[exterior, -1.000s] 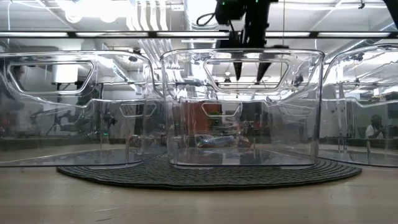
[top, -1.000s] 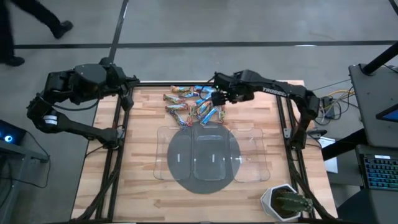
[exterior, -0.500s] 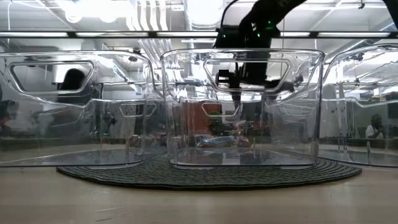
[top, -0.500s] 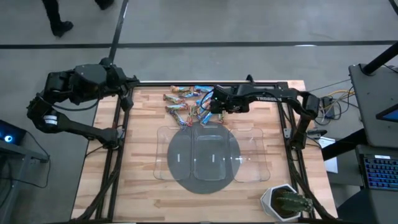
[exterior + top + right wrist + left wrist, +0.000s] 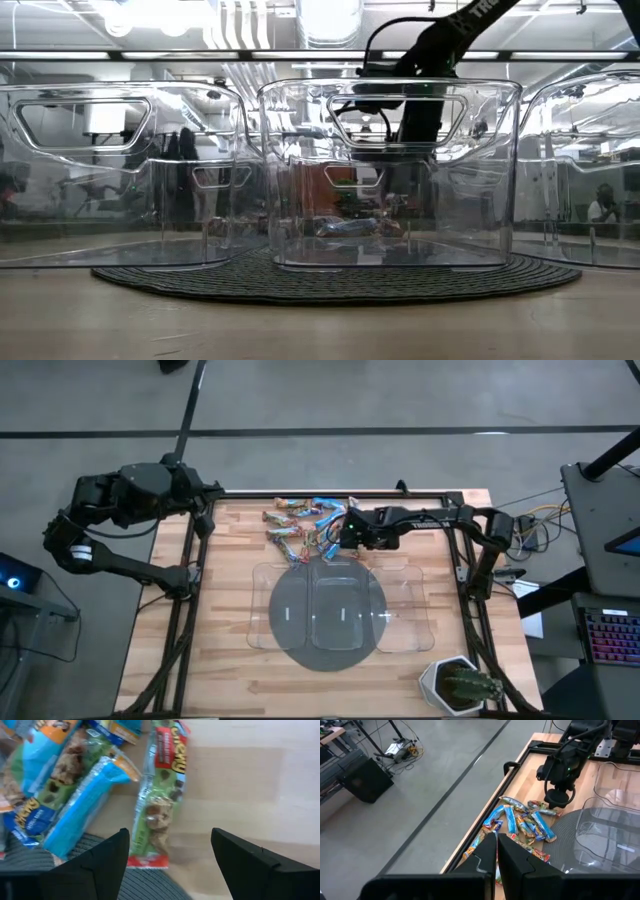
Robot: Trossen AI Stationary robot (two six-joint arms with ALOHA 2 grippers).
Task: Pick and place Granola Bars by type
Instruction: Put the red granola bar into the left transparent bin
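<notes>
Several granola bars [image 5: 303, 525] in blue, orange-brown and red wrappers lie in a loose pile on the wooden table near its far edge. My right gripper [image 5: 343, 540] hangs open just above the pile's right end and points steeply down. In the right wrist view a red-and-green bar [image 5: 157, 812] lies flat between its spread fingers [image 5: 102, 862], with a blue bar [image 5: 85, 807] beside it. Neither bar is touched. My left gripper [image 5: 497, 857] is shut and empty, held high beyond the table's far left corner.
Three clear plastic trays [image 5: 340, 608] stand side by side on a dark round mat [image 5: 300, 650] in the table's middle, just in front of the pile. A potted plant [image 5: 460, 685] stands at the near right corner. Bare wood lies to the left and right.
My right gripper has sunk from well above the table down to the right end of the bar pile, rolling a little and staying open. The bars lie as before.
</notes>
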